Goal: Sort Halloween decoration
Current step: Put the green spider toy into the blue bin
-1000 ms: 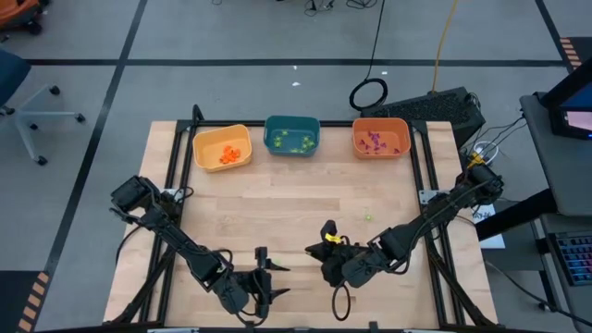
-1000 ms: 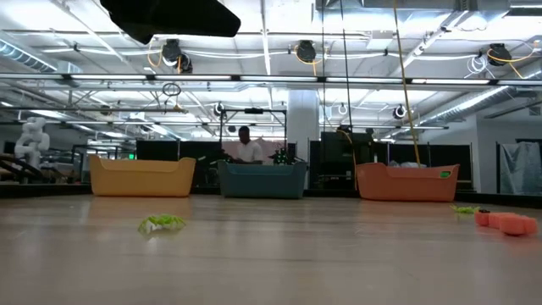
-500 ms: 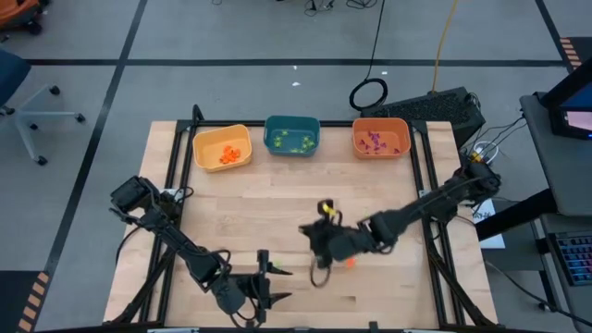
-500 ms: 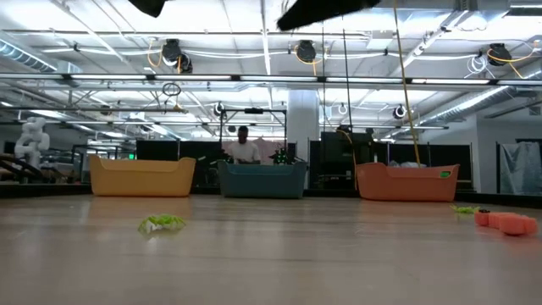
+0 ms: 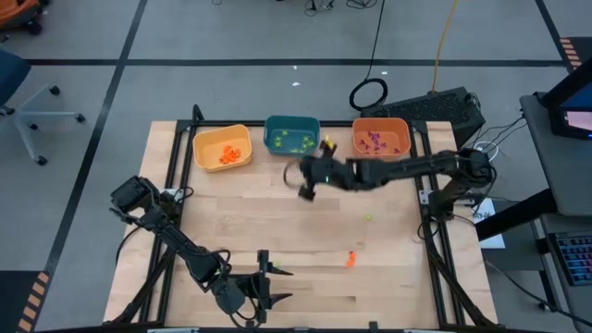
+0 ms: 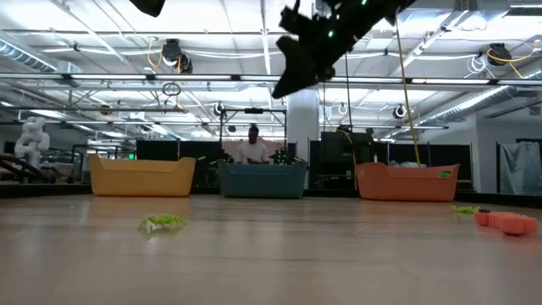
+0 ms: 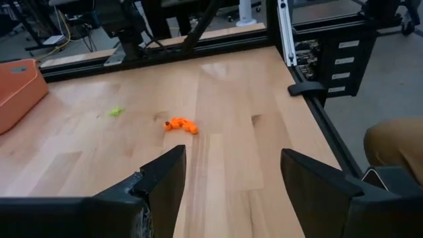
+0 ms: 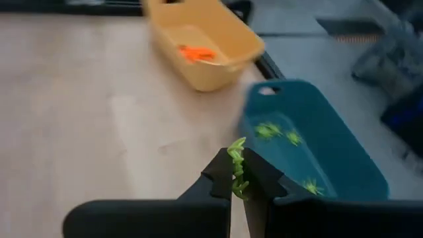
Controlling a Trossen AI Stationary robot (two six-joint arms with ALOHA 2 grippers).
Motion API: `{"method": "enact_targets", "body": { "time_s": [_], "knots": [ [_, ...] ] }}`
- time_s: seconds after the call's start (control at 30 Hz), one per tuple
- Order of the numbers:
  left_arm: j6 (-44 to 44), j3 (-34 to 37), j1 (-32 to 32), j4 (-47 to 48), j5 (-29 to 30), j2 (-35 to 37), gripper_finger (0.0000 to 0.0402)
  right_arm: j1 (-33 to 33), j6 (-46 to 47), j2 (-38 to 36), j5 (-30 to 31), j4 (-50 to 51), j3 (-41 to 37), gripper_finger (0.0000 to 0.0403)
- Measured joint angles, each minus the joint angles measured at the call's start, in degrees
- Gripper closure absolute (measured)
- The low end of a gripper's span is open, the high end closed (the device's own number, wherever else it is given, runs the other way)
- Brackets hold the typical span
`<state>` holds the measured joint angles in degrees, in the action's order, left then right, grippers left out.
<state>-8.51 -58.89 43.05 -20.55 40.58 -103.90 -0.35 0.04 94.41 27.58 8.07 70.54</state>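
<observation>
Three bins line the far edge of the table, and the right gripper (image 5: 305, 188) is up in the air just short of the middle one, the teal bin (image 5: 292, 137). Its fingers are clenched on a light-green trinket (image 8: 236, 168), pinched upright between the tips with the bin directly ahead in its wrist view. That makes sense: the teal bin already holds green pieces, so I'd say this one is about to be carried over the rim and dropped in.

Colour seems to be the whole rule. Orange pieces lie in the yellow bin (image 5: 222, 147), purple ones in the orange bin (image 5: 380, 138). Each colour gets its own tub, and the tubs sit side by side so one arm can reach all three.

Left on the wood are an orange trinket (image 5: 351, 259) toward the near side and a tiny green trinket (image 5: 368, 218) a little farther in, both well apart from the bins. From table height another green piece (image 6: 161, 223) lies in the foreground, though I can't match it to the overhead view.

Over at the near edge, the left gripper (image 5: 263, 285) waits raised with its fingers spread wide and nothing between them, pointed toward that orange trinket.

Writing? None I can read. A small green patch shows on the orange bin's wall at table height, too small to make out.
</observation>
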Motion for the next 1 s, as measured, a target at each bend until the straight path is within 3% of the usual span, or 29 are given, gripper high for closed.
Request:
{"method": "enact_targets", "body": {
  "time_s": [0.37,0.8,1.0],
  "knots": [
    [0.08,-0.02,0.04,0.06,0.0,0.0,0.0155,-17.61,11.17,4.7,-11.43,-3.15,0.0,0.0401],
    [0.28,-0.02,-0.6,-0.01,-0.02,0.0,0.0155,-23.38,12.32,8.5,-11.02,-5.94,0.02,0.0398],
    [0.26,-0.02,-0.61,0.0,-0.06,0.0,0.0155,-23.27,12.71,9.83,-11.31,-6.28,0.0,0.035]
  ]
}}
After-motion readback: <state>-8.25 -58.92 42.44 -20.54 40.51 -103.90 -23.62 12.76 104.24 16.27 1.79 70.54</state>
